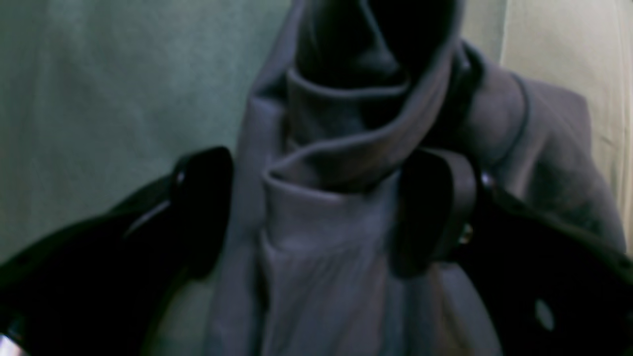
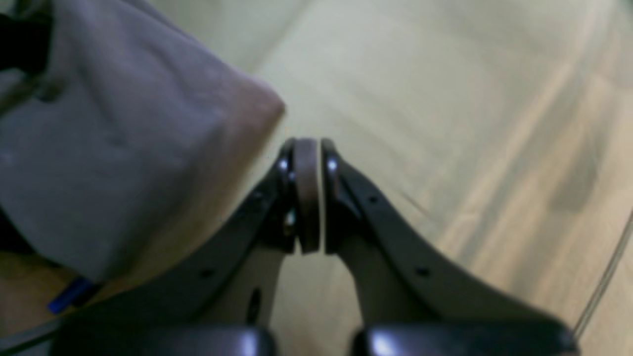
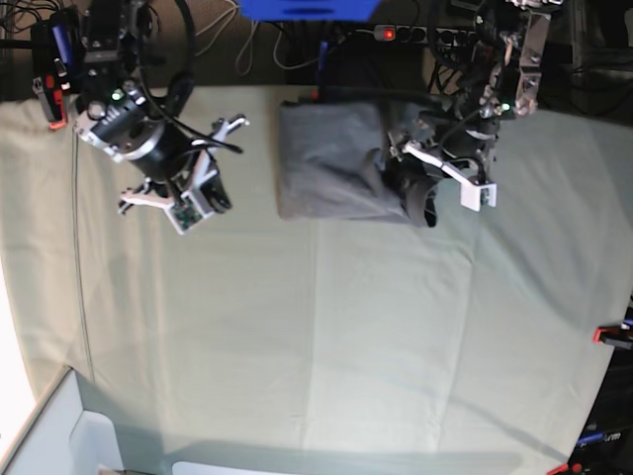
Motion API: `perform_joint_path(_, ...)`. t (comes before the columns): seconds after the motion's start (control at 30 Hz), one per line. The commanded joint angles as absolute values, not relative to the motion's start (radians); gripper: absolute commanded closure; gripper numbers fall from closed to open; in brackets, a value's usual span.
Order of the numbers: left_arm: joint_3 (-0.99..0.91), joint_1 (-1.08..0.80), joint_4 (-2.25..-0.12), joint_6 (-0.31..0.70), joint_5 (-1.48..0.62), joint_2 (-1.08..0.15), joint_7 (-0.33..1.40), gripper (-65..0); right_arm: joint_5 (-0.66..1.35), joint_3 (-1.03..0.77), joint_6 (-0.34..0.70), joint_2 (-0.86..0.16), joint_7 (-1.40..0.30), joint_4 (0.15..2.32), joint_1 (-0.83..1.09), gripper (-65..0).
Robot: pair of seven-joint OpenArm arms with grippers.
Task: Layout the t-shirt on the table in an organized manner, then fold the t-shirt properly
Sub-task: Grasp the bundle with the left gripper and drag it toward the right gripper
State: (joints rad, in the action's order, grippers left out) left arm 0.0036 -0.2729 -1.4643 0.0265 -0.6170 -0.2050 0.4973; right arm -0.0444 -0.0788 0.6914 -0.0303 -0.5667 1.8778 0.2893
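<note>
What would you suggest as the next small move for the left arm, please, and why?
Probably close the left tool on the t-shirt fabric between its fingers. Its jaws stand apart around a bunched fold rather than pinching it, and the shirt is still bunched and loose at that end, so closing gently should take hold of it.

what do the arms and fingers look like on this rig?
Both arms are black and silver with white 3D-printed brackets, looped black cables and green board lights. Fingers are glossy black, curved, studded with small screws, tipped with brownish pads.
</note>
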Motion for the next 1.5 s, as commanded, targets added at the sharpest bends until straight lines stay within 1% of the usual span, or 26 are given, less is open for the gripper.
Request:
perform_joint_path(0.0,0.001,-0.274,-1.469,0.021,-0.611,-0.213,0.506,-45.0,-0.027,-0.088,0.698,-0.035,-0.544,1.899,0.282,0.0)
perform_joint_path(0.03,-0.002,-0.274,-1.466,0.021,-0.611,-0.213,0.506,-40.9,-0.027,-0.096,0.698,-0.035,-0.544,1.900,0.282,0.0)
perform_joint_path(0.1,-0.001,-0.269,-1.440,0.021,-0.611,-0.228,0.504,-30.5,-0.027,-0.116,0.698,-0.035,-0.544,1.908,0.292,0.0)
perform_joint_path(0.17,0.002,-0.242,-1.412,0.021,-0.618,-0.234,0.506,-22.9,-0.027,-0.128,0.698,-0.033,-0.544,1.920,0.300,0.0)
perform_joint_path(0.43,0.007,-0.196,-1.411,0.021,-0.610,-0.237,0.509,-0.2,-0.027,-0.191,0.698,-0.033,-0.544,1.985,0.323,0.0)
perform_joint_path(0.53,0.073,-0.153,-1.420,0.022,-0.615,-0.262,0.541,-0.2,-0.025,-0.231,0.698,-0.033,-0.544,1.995,0.323,0.0)
perform_joint_path(0.6,0.162,-0.117,-1.437,0.031,-0.611,-0.286,0.541,-0.2,-0.025,-0.257,0.698,-0.031,-0.544,1.997,0.325,0.0)
perform_joint_path(0.7,0.292,-0.042,-1.443,0.111,-0.610,-0.318,0.533,-0.2,-0.025,-0.300,0.698,-0.031,-0.544,1.997,0.338,0.0)
perform_joint_path(0.87,0.479,0.104,-1.432,0.234,-0.607,-0.331,0.533,-0.2,-0.025,-0.341,0.698,-0.030,-0.544,1.997,0.360,0.0)
perform_joint_path(1.0,0.627,0.228,-1.412,0.349,-0.472,-0.317,0.533,-0.2,-0.025,-0.369,0.698,-0.030,-0.544,1.997,0.367,0.0)
perform_joint_path(1.07,0.676,0.280,-1.374,0.395,-0.381,-0.277,0.532,-0.2,-0.025,-0.386,0.698,-0.030,-0.544,1.997,0.367,0.0)
perform_joint_path(1.2,0.685,0.337,-1.265,0.478,-0.217,-0.186,0.532,-0.2,-0.025,-0.403,0.698,-0.030,-0.544,1.997,0.390,0.0)
perform_joint_path(1.37,0.680,0.390,-1.162,0.581,-0.081,-0.081,0.530,-0.2,-0.025,-0.406,0.698,-0.030,-0.544,1.997,0.397,0.0)
perform_joint_path(1.47,0.680,0.407,-1.122,0.619,-0.031,-0.024,0.529,-0.2,-0.025,-0.406,0.698,-0.030,-0.542,1.997,0.417,0.0)
